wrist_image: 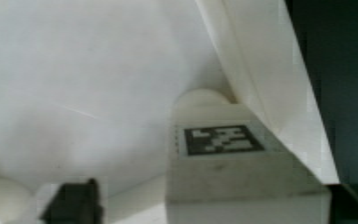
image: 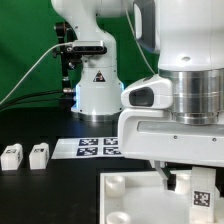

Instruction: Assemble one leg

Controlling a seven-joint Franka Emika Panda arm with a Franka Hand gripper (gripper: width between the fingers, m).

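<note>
A leg (wrist_image: 220, 140), a small white block with a black-and-white tag, sits on the large white panel (wrist_image: 87, 90) against its raised rim. My gripper (wrist_image: 202, 205) is right over it. One black finger (wrist_image: 73, 200) stands apart from the leg's side with a gap, so the jaws are open. The other finger is at the frame's edge and hard to make out. In the exterior view the leg (image: 197, 190) shows on the panel (image: 125, 195) under the arm's wrist. Two more legs (image: 10, 155) (image: 38, 153) lie at the exterior view's left.
The marker board (image: 98, 147) lies flat on the black table in front of the robot's base (image: 98, 95). The arm's bulky white body (image: 175, 120) fills the exterior view's right. A green backdrop stands behind.
</note>
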